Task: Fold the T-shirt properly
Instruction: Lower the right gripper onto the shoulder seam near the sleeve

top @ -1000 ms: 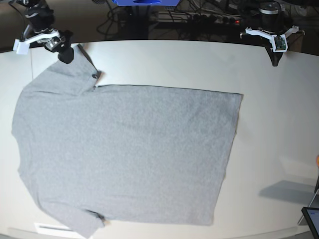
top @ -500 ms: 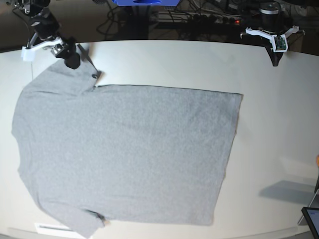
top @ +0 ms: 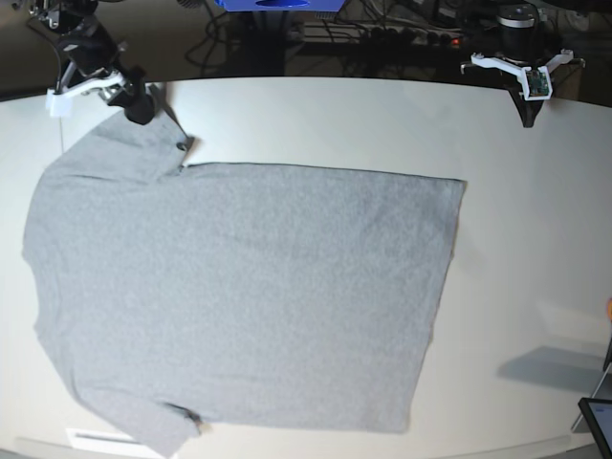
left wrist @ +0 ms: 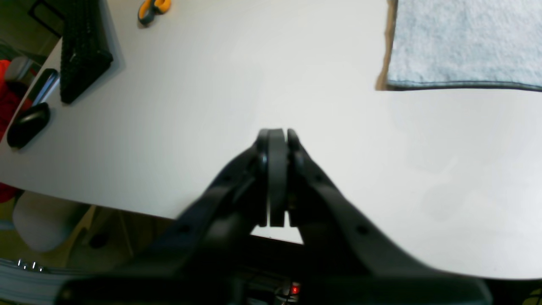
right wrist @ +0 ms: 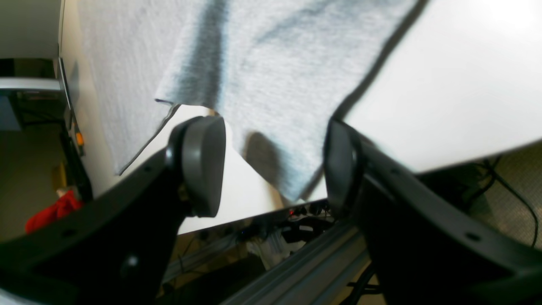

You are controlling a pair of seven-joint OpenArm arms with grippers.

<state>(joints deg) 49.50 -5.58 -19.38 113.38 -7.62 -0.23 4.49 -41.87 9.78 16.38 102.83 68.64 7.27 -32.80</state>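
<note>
A grey T-shirt lies flat on the white table, with its hem toward the right and its sleeves at the left. My right gripper is at the far-left sleeve. In the right wrist view the gripper is open, and the sleeve's tip lies between its spread pads. My left gripper hangs over the far right of the table, away from the shirt. In the left wrist view it is shut and empty, and the shirt's hem corner shows at the top right.
A black keyboard, a black mouse and an orange-handled tool lie near the table's edge in the left wrist view. A dark device sits at the front right corner. Cables and gear stand behind the table.
My right gripper has shifted a little to the right along the far-left sleeve. The left arm and the shirt have not moved.
</note>
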